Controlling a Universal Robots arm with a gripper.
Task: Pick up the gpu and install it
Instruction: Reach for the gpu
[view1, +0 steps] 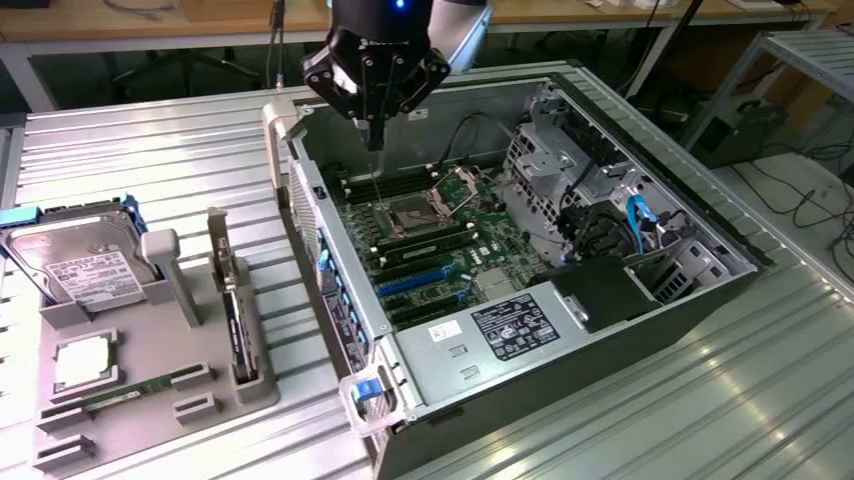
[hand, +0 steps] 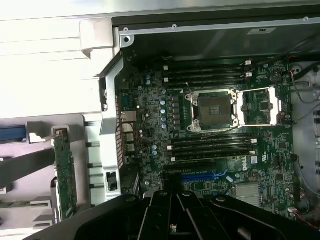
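The gpu (view1: 236, 318) stands on its edge in a slot of the grey holder (view1: 147, 400), at the exterior view's left of the computer case; its silver bracket rises at the far end. In the wrist view the gpu (hand: 65, 172) is a thin green board beside the case wall. My gripper (view1: 375, 138) hangs over the open case, above the far part of the motherboard (view1: 427, 245), well apart from the gpu. Its fingers point down, pressed together, with nothing between them. The gripper's black body (hand: 172, 217) hangs over the motherboard (hand: 150, 115).
The open computer case (view1: 694, 225) lies on its side on a ribbed metal table (view1: 160, 150). The CPU socket (hand: 215, 110) is open, with blue expansion slots (view1: 407, 282) nearby. The holder also carries a hard drive (view1: 87, 265), a CPU chip (view1: 83, 360) and a RAM stick (view1: 134, 390).
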